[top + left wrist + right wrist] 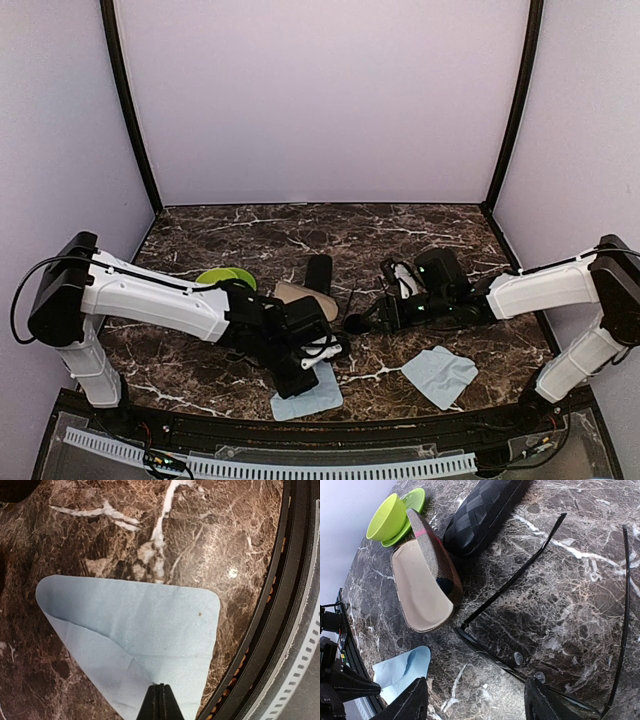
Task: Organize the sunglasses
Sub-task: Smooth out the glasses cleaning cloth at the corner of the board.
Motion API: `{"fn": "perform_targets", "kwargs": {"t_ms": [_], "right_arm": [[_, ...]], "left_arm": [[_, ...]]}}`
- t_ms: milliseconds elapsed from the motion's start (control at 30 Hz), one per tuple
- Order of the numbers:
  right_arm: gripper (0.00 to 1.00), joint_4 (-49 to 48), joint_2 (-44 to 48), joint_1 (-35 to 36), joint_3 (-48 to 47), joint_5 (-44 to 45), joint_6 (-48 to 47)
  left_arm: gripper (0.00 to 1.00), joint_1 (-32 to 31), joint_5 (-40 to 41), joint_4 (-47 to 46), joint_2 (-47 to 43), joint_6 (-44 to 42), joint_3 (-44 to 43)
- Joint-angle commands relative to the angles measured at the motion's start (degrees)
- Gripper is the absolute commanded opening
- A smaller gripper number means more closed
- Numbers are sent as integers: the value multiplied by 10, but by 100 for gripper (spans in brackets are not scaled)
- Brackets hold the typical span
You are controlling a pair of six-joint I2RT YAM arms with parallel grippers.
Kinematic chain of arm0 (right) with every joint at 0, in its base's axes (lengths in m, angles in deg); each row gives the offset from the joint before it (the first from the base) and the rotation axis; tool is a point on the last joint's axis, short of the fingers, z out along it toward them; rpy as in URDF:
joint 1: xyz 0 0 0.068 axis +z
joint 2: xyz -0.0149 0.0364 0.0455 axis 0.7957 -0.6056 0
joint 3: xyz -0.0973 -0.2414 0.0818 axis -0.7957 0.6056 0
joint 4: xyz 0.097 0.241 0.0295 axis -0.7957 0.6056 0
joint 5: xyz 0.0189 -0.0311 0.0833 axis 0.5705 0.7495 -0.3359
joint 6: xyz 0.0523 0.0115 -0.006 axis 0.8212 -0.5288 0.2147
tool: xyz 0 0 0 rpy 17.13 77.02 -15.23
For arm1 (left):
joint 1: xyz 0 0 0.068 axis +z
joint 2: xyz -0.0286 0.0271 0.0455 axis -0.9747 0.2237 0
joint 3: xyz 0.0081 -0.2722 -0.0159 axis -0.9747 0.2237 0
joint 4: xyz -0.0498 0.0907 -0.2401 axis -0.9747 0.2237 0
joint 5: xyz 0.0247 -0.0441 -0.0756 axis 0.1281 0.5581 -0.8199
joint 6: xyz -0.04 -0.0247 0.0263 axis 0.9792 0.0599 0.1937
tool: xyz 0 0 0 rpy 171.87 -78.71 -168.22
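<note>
I'm lining up a grasp: right tool [476,682] gaping wide over the sunglasses [487,652], left tool [159,694] closed, tip at the cloth [150,625]; next, opening the left tool.

No lettering, brand, number or sign is legible in any view. A small pink patch on the open brown case [425,590] is unreadable.

A dark brown marble-patterned table [300,225] sits inside plain pale lilac walls [320,100] with black corner posts [131,110].
</note>
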State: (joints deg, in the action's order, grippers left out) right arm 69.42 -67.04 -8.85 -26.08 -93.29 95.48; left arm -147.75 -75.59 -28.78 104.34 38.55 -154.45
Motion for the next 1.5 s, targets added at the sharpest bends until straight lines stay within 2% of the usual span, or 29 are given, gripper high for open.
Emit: {"fn": "perform_targets", "kwargs": {"t_ms": [0, 600, 933, 1033, 1200, 1467], "right_arm": [[66, -16, 4, 7, 2, 0, 2], [66, -12, -5, 9, -8, -1, -1], [66, -7, 5, 13, -7, 3, 0], [66, -7, 6, 15, -6, 3, 1], [66, -3, 10, 25, -5, 4, 0], [66, 17, 24, 66, -14, 26, 3]], "left_arm": [[0, 12, -5, 6, -30, 2, 16], [0, 70, 44, 52, -87, -23, 50], [0, 89, 108, 85, -73, -23, 61], [8, 90, 126, 89, -69, -17, 60], [28, 90, 140, 92, -69, -9, 63], [39, 90, 134, 74, -76, 5, 66]]}}
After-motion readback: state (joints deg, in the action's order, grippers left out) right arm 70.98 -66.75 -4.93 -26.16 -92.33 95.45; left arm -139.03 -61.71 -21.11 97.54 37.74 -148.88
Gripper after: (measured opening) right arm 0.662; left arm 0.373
